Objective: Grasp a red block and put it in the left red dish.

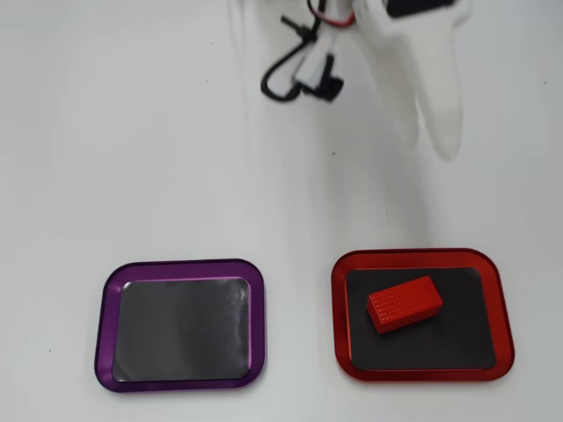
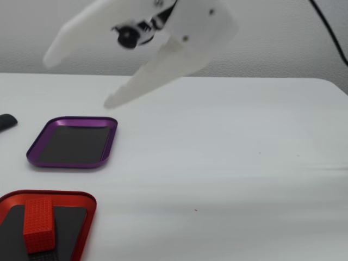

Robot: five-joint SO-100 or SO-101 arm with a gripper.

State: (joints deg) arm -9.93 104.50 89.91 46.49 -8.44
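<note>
The arm is made of white plastic with a matte, slightly rough surface, and its gripper (image 2: 76, 79) has two long flat fingers (image 1: 444, 114) that become narrow toward rounded tips. In the fixed view, a small black round part (image 2: 126, 37) sits just beside the root of the fingers, a few small dark screws (image 2: 185, 38) are set in the white body near it, and a thin black cable (image 2: 326, 27) runs behind. In the overhead view, a looped black cable (image 1: 281, 79) with a black plug hangs beside the white body, and near this loop there are thin red wires (image 1: 334, 19).
</note>
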